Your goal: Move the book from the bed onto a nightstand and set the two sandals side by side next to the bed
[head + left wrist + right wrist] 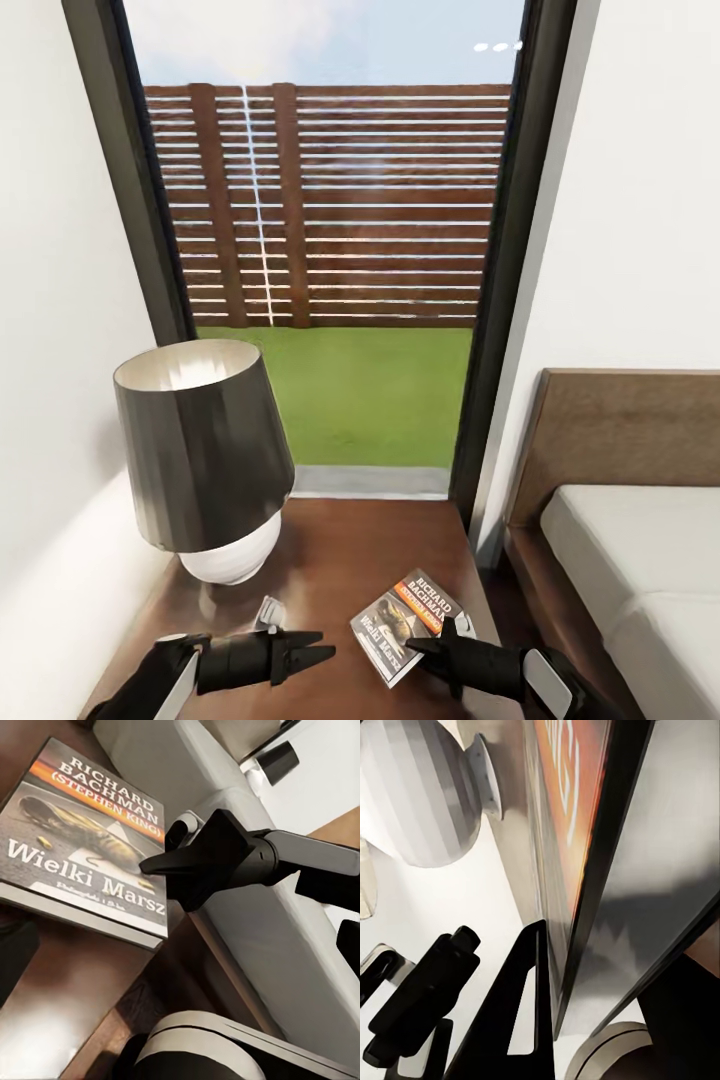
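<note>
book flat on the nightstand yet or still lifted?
Still lifted: the book is held cover-up above the nightstand. Right gripper jaws hold it at its edge.

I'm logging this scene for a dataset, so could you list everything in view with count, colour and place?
book: one, dark cover with orange band, above the nightstand's right front part
nightstand: one, reddish-brown, below the window
lamp: one, dark shade on white round base, nightstand's left side
bed: one, pale grey mattress, brown headboard, right of the nightstand
window: one, dark frame, behind the nightstand
fence: one, brown slats, outside beyond green grass
left tool: black, above the nightstand, left of the book
right tool: black, gripping the book's edge
</note>
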`<state>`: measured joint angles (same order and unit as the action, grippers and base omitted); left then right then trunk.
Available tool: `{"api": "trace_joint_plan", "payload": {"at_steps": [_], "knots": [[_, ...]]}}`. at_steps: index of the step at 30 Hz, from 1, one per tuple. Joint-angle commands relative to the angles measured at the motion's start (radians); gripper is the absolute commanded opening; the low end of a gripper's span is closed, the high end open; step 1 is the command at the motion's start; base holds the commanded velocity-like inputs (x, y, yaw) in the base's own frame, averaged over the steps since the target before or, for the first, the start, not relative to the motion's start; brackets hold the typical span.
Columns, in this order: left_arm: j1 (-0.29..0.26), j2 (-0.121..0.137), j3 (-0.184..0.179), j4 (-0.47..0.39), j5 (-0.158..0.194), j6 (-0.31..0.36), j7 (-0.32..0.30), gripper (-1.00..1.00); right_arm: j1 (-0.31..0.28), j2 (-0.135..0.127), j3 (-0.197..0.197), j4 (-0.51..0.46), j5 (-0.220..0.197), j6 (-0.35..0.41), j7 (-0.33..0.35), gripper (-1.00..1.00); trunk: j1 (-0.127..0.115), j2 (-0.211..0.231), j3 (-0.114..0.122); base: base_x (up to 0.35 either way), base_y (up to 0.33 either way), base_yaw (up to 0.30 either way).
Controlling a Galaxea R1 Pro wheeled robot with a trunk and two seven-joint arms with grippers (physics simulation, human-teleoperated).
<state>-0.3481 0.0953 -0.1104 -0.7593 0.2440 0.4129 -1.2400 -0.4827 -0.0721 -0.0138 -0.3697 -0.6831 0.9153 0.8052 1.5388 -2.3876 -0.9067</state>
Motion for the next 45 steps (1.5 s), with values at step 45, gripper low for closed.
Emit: {"api": "trace_joint_plan", "payload": {"at_steps": [45], "knots": [[-0.001,0.001,-0.005,0.0,0.009,0.01,0.001,1.0,-0.001,0.001,-0.001,0.001,0.002,0.002,0.003,-1.0,0.038,-0.07,-0.032,0.033,0.0,0.0]]}}
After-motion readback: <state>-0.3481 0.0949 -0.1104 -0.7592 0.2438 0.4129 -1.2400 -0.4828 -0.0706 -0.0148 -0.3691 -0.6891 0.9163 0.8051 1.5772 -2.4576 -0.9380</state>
